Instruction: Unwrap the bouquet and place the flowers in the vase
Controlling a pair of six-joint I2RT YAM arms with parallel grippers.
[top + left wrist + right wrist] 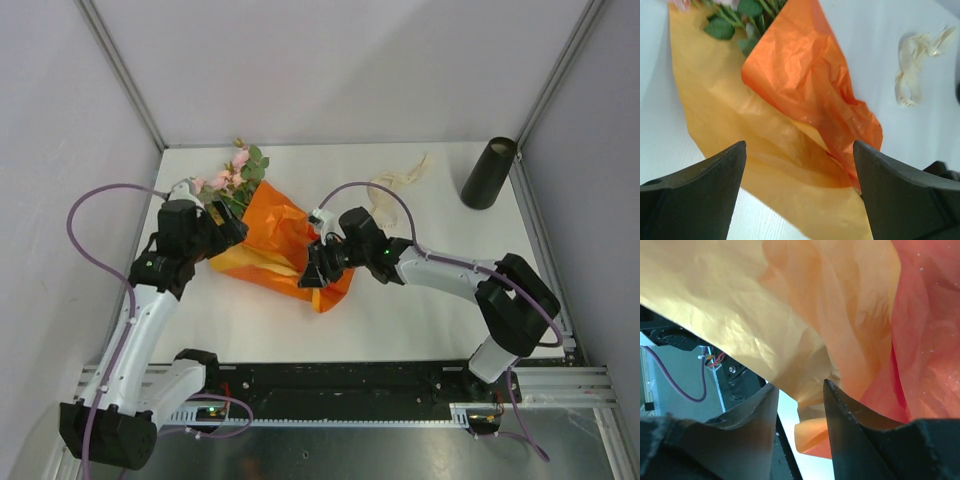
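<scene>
The bouquet lies at the table's back left, its orange-yellow paper partly spread and crumpled. The flowers, pink with green leaves, stick out of the paper's far end. My left gripper is at the paper's left edge. It is wide open, with the paper lying beyond the fingers and nothing held. My right gripper is at the paper's near right corner. Its jaws stand partly open, with a loose fold of paper hanging between them. The black vase stands upright at the back right.
A cream ribbon lies loose on the table between the bouquet and the vase, and also shows in the left wrist view. Grey walls close in the table on three sides. A black rail runs along the near edge.
</scene>
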